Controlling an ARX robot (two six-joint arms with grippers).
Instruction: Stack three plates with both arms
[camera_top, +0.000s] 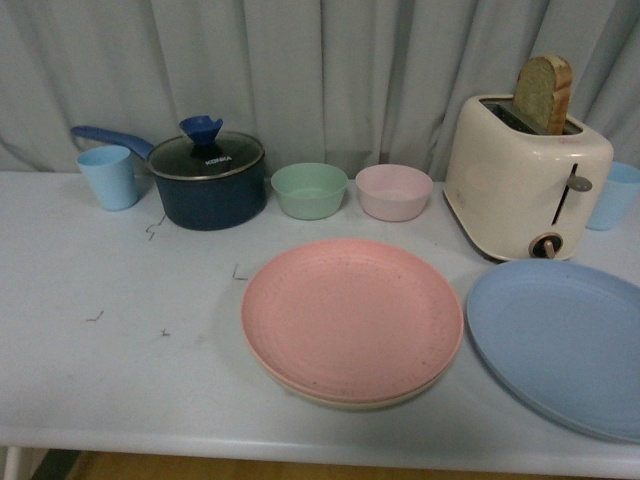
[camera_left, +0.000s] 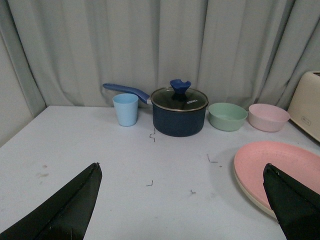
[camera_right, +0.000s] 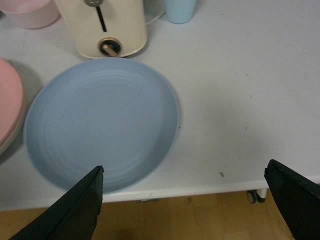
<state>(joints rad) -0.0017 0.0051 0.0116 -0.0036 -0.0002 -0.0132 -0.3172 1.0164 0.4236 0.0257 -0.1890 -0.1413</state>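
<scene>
Neatly, matte pink plate (camera_top: 350, 318) tops beige plate (camera_top: 340, 403); left gripper (camera_left: 181, 167), right gripper (camera_right: 184, 167) agape

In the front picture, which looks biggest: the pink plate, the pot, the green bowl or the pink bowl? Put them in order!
1. Pink plate: widest by far, though it is also nearest the camera.
2. Pot.
3. Green bowl and pink bowl: they look about the same size, so I can't rank them.

Three plates: pink plate (camera_top: 352, 315), beige plate (camera_top: 350, 403), blue plate (camera_top: 565, 340). Two bowls, green bowl (camera_top: 309, 190) and pink bowl (camera_top: 393, 191); two cups, left cup (camera_top: 108, 176) and right cup (camera_top: 612, 195). One pot (camera_top: 208, 183), one toaster (camera_top: 525, 180), one bread slice (camera_top: 544, 93).
</scene>
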